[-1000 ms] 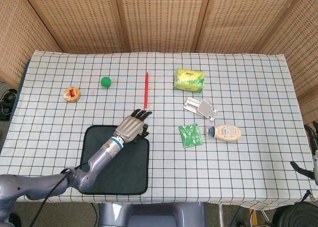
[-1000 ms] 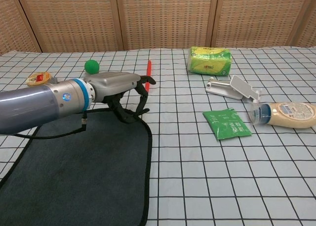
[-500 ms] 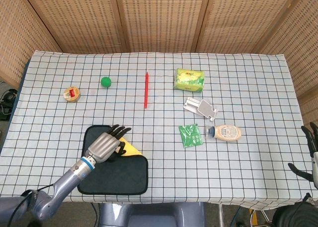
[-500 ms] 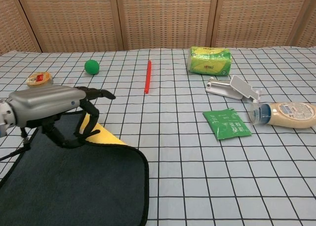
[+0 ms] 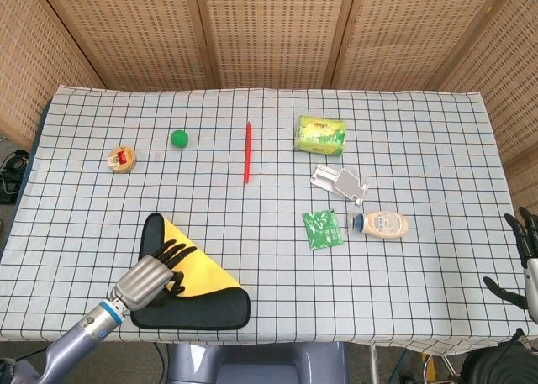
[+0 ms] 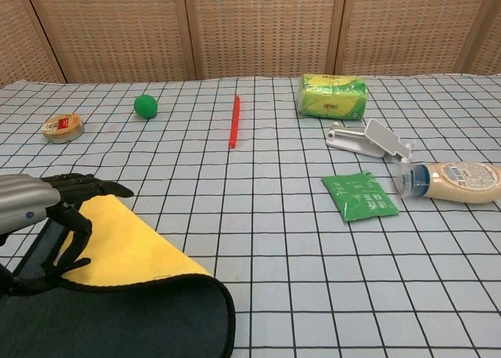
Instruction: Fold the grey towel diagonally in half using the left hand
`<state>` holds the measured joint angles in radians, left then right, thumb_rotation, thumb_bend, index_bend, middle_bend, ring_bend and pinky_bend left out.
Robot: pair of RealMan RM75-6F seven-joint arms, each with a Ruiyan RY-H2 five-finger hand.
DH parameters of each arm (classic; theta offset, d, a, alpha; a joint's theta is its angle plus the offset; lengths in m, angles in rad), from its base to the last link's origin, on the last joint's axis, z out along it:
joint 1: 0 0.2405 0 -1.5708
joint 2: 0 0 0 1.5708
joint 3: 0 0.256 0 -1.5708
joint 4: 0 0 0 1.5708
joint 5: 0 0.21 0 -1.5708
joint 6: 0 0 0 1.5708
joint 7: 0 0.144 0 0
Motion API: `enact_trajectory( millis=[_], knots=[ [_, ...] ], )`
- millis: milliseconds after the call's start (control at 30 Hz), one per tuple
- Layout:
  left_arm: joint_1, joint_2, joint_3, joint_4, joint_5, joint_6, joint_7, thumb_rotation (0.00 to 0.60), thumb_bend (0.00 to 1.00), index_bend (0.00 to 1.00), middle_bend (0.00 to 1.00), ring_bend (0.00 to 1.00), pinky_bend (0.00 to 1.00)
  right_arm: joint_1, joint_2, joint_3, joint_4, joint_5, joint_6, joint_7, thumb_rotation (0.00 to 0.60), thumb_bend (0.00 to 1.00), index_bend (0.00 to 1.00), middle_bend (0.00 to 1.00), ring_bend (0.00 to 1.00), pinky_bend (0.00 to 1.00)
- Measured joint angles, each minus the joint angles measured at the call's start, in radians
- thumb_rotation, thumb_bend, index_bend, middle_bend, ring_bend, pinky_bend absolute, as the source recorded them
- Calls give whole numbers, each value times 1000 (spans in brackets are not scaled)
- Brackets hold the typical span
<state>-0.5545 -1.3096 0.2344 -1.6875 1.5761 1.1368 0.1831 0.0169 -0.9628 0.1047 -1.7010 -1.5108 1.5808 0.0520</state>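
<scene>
The grey towel (image 5: 208, 308) lies at the table's near left edge. Its far right corner is turned back, so a triangle of yellow underside (image 5: 200, 272) faces up. My left hand (image 5: 151, 271) sits over the towel's left part, and its curled fingers grip the folded-over corner. In the chest view the left hand (image 6: 48, 217) shows at the left edge, thumb under the yellow flap (image 6: 129, 248), with the grey towel (image 6: 149, 327) below it. My right hand (image 5: 523, 254) hangs off the table's right edge with its fingers apart and nothing in it.
Farther back stand a round tin (image 5: 122, 159), a green ball (image 5: 179, 138), a red pen (image 5: 246, 152) and a yellow-green packet (image 5: 320, 134). To the right lie a white clip (image 5: 339, 182), a green sachet (image 5: 323, 229) and a bottle on its side (image 5: 382, 224).
My left hand has drawn the towel's far right corner back toward the near left. More of the yellow underside now shows.
</scene>
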Motion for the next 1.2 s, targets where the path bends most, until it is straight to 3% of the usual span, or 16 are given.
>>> enact_trajectory(
  millis=[433, 1200],
  knots=[
    [89, 35, 64, 53, 89, 39, -34, 600, 372, 621, 0, 0, 0, -4, 3, -4, 0, -4, 4, 5, 600, 0, 0, 0, 0, 0],
    [146, 47, 75, 130, 138, 25, -81, 600, 373, 620, 0, 0, 0, -5, 1, -8, -8, -13, 10, -7, 600, 0, 0, 0, 0, 0]
  ],
)
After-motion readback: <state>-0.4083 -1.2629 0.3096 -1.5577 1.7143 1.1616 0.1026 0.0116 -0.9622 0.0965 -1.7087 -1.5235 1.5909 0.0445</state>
